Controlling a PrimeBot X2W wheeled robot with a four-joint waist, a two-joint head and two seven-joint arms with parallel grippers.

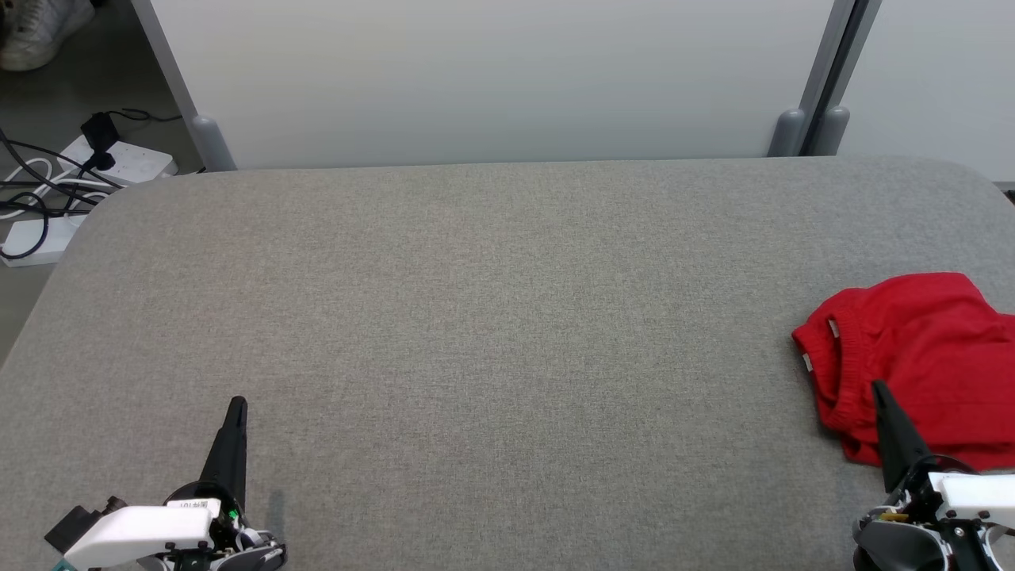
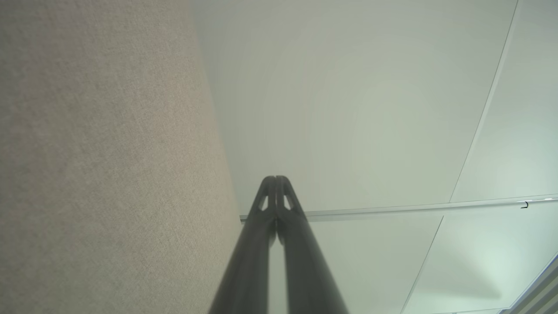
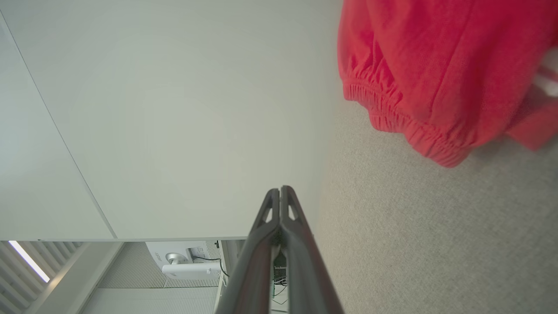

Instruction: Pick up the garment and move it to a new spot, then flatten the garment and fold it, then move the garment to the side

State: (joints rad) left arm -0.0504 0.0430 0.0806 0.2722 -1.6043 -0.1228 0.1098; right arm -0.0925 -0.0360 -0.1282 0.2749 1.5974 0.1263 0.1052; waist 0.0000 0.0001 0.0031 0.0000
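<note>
The red garment [image 1: 924, 341] lies folded on the grey table [image 1: 492, 317], just ahead of the right gripper [image 1: 877, 388] and off to its right. From the head view the fingertips overlap the elastic waistband (whether they touch it, I cannot tell). Its jaws are pressed together, holding nothing. The left gripper [image 1: 237, 406], well apart from the garment, is likewise closed and empty.

The red garment [image 1: 924, 349] runs off the head view's right edge, and the right gripper [image 1: 879, 392] hides part of its near hem. Its two pale waistband tags [image 1: 833, 327] are too small to read. A shoe [image 1: 40, 32] is cropped at the top left corner.
</note>
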